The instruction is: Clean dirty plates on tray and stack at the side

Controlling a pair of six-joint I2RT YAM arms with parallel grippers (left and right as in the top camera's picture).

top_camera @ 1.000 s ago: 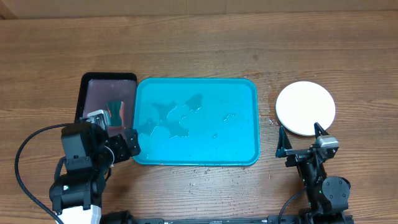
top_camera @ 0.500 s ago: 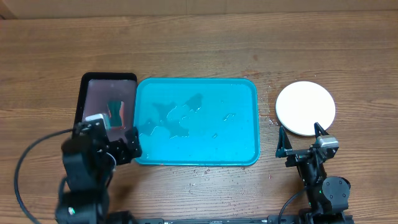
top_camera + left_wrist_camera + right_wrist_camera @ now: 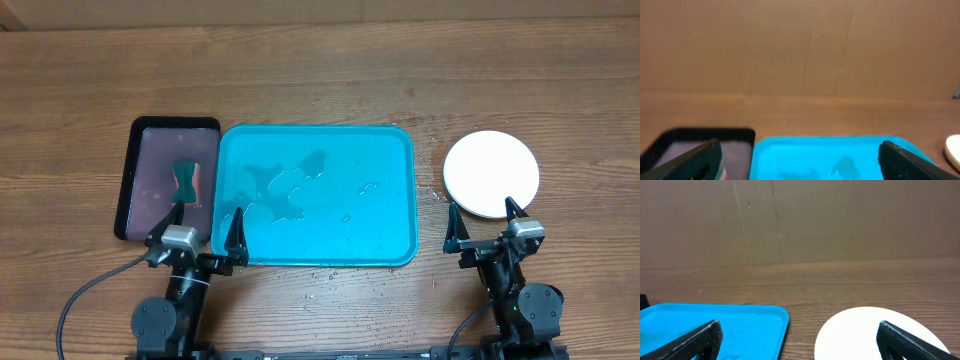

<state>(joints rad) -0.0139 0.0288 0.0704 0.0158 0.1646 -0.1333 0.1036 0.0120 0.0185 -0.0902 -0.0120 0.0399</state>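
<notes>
A: While left tool (image 3: 206,228) and right tool (image 3: 483,224) sit spread wide, empty, where's the white plate (image 3: 491,172)?
B: On worktop (image 3: 320,80), right of tray (image 3: 400,200), just beyond right tool's fingertips. Left tool's at tray's near-left corner.

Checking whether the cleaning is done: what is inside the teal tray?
Only water puddles lie in the tray; no plates. A white plate lies outside it, to the right; anything stacked under that is hidden.

Sponge (image 3: 186,181) on dark tray (image 3: 153,158)
</notes>
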